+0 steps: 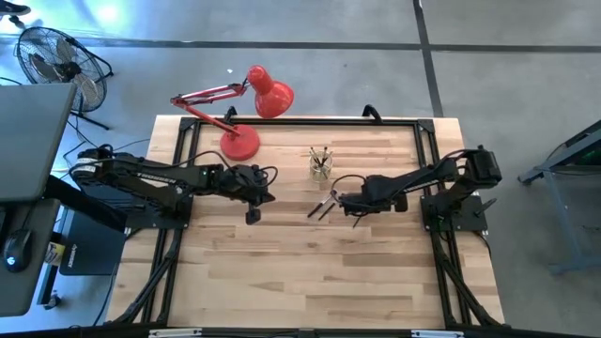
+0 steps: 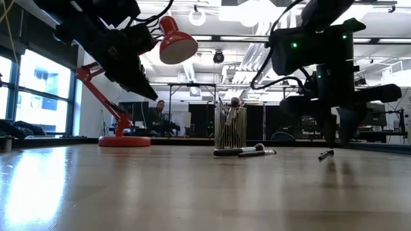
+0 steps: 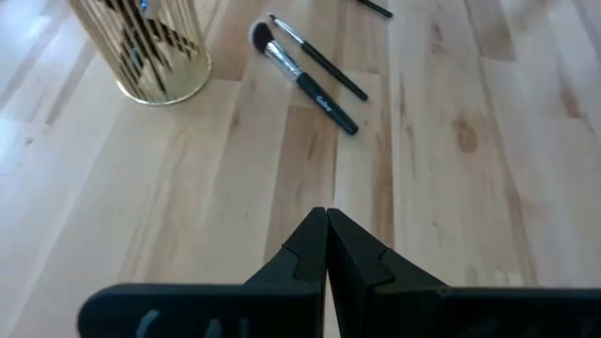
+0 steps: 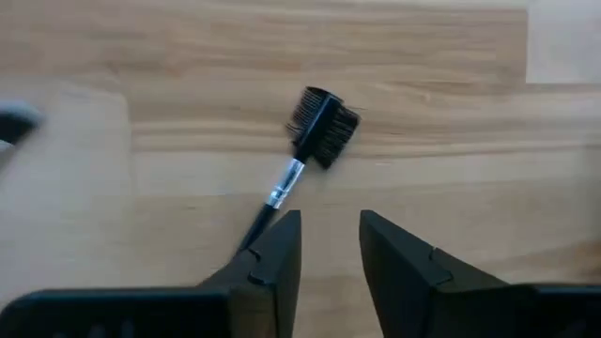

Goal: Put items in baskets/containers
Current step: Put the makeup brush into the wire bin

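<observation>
- Where the table (image 1: 282,282) is seen from above, the right gripper (image 1: 354,208) is placed near the middle of the wooden top, just beside two loose brushes (image 1: 324,205) lying close together.
- In the right wrist view, the right gripper's fingers (image 4: 282,249) are seen parted, with bare wood showing in the gap.
- A small comb-headed brush (image 4: 305,155) with a dark handle and silver collar is seen lying flat on the wood; its handle end runs under the tip of one finger, and it is not clamped between the two.
- The left gripper (image 1: 254,214) is held over the table, well apart from the cup, and its fingers (image 3: 310,249) are pressed together with nothing between them.
- The clear cup (image 1: 321,163) is stood upright toward the far side of the table, with several brushes already inside it.
- A red desk lamp (image 1: 246,108) is set at the far edge.
</observation>
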`<move>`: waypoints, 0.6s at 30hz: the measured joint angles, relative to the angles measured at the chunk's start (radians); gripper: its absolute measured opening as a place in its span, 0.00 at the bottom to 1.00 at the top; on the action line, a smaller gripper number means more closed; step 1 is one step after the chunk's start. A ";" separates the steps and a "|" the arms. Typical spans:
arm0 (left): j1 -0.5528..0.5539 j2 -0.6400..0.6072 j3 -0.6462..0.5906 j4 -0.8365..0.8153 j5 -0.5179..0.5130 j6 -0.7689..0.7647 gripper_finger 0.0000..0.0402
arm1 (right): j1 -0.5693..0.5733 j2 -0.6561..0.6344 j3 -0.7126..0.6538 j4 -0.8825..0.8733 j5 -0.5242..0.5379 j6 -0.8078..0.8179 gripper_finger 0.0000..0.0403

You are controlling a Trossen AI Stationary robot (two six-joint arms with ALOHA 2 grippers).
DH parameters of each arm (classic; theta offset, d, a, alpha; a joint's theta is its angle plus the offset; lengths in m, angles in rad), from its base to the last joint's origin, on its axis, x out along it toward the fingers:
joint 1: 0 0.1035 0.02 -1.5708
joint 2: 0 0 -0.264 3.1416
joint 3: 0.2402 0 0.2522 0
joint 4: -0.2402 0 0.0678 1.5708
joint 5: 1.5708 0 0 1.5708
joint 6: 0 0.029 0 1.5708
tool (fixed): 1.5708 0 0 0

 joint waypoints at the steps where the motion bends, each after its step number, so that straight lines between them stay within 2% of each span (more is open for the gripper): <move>1: 0.000 0.000 0.000 0.000 0.005 0.002 0.00 | 0.000 0.000 -0.006 0.001 0.001 -0.016 0.27; 9: -0.002 0.000 0.000 0.001 0.007 0.001 0.00 | -0.007 0.000 -0.008 -0.019 0.022 -0.174 0.31; 15: -0.002 0.000 0.000 0.008 0.005 -0.069 0.00 | -0.053 0.000 -0.008 0.000 -0.019 -0.176 0.31; 18: -0.002 0.000 0.000 0.011 -0.016 -0.124 0.00 | -0.081 0.000 -0.008 0.018 -0.041 -0.120 0.31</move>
